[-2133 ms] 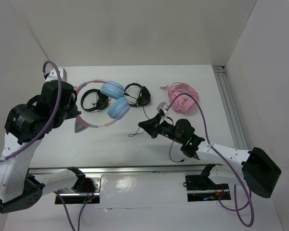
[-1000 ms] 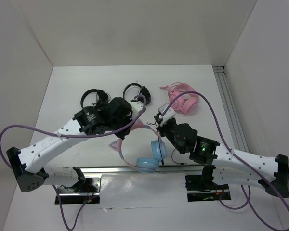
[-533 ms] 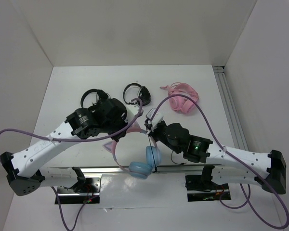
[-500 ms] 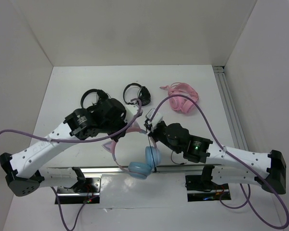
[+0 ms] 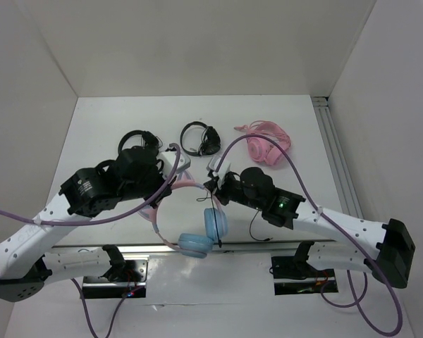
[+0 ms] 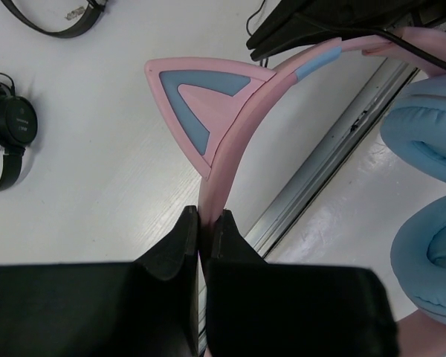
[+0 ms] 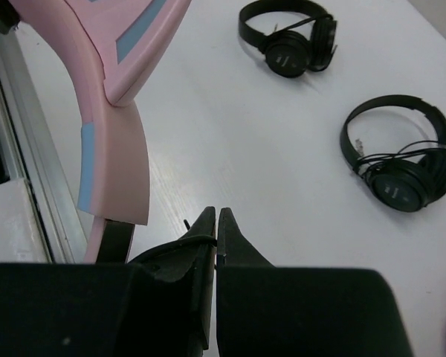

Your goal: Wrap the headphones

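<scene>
We see the left gripper (image 6: 205, 220) clamped on the pink headband (image 6: 230, 141), one finger tight on each face of the strip, just at 6 o'clock of the cat ear (image 6: 197, 93). The headphones (image 5: 214, 224) are over the table (image 5: 307, 120), near its middle. Only one blue cup lies over the rail (image 5: 77, 248), at 7 o'clock of the other, and we cannot tell whether it rests on it. The thin black cable (image 6: 431, 59) crosses the headband near the cups. The right gripper (image 7: 216, 220) has its fingers pressed together on that cable, and a strand of it shows across the tips in the right wrist view, with the headband rising at 10 o'clock of them.

From above, the two grippers are near each other with the headband between them, and the left arm's wrist hides its own grip. The middle black set (image 5: 201, 138) lies at 12 o'clock of the right gripper, well apart. The left black set (image 5: 135, 141) is partly covered by the left arm. The pink set (image 5: 268, 148) lies at 1 o'clock of the right gripper, and the arm's purple hose (image 5: 296, 179) arcs across it.
</scene>
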Available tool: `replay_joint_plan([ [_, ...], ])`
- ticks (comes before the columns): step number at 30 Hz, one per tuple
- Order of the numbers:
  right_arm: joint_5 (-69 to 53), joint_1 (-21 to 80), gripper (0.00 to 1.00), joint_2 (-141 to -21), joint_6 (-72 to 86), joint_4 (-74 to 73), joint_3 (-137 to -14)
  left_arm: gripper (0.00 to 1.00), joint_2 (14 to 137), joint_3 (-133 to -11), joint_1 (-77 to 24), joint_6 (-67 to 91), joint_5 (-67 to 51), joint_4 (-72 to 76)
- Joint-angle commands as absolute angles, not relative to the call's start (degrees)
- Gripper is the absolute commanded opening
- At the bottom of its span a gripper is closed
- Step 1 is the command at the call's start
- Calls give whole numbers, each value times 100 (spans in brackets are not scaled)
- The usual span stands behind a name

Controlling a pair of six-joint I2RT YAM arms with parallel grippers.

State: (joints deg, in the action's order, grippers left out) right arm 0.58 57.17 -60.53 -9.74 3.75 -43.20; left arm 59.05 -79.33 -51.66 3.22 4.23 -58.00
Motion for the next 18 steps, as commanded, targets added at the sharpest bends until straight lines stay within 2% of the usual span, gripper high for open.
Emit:
replay_joint_plan([
  [1, -289, 5423, 0, -6555, -1020, 264, -4456, 0, 5625, -8209, -5379, 387, -984, -4879],
  [6, -1150, 5177, 1, -6969, -871, 956, -4334, 0, 5563, -8271, -5379, 650, -267, -4308],
  [9, -2063, 5019, 9, -7049, -555, 1919, -4097, 0, 5563, -8218, -5379, 791, 393, -4106],
  [11, -2415, 4896, 11, -7180, -256, 2484, -3877, 0, 5563, -8218, -5379, 844, 536, -4035],
  [13, -2479, 4843, 17, -7285, -19, 3188, -3823, 0, 5616, -8218, -5379, 896, 589, -3929],
  [18, -2040, 4772, 17, -7769, 316, 4243, -3885, 0, 5616, -8165, -5379, 1028, 703, -3806],
])
